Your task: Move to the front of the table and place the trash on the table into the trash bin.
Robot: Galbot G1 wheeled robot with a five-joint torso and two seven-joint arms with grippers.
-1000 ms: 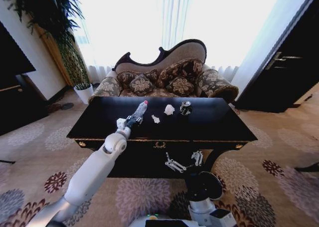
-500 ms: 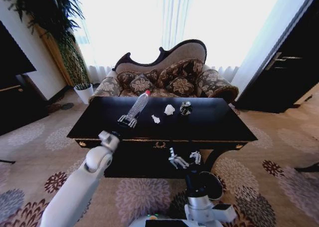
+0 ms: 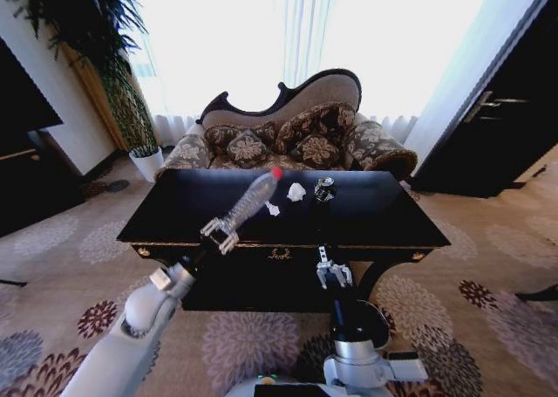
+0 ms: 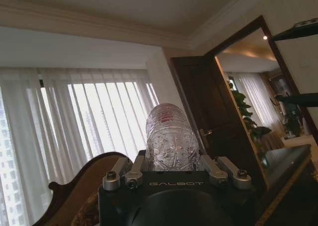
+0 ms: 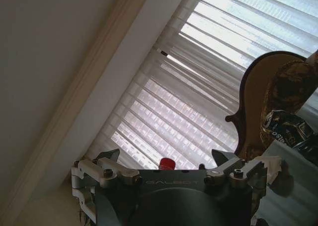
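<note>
**Bottle lifted clear of the bench**

Head view: the left gripper (image 3: 220,236), jaws clamped on the bottle (image 3: 251,197), had drawn back past the bench (image 3: 392,212) front edge; wads and dark item remained. The right gripper (image 3: 332,273) hung in front of that edge, jaws wide.

Left wrist view: the bottle stood gripped at its base. Binning came next.

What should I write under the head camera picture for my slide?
Left gripper holds the bottle by its base, lifted above the black table.

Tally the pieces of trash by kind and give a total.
Bottle, held in the left pincer: 1
White paper wads: 2
Small dark item: 1
Total: 4
</note>
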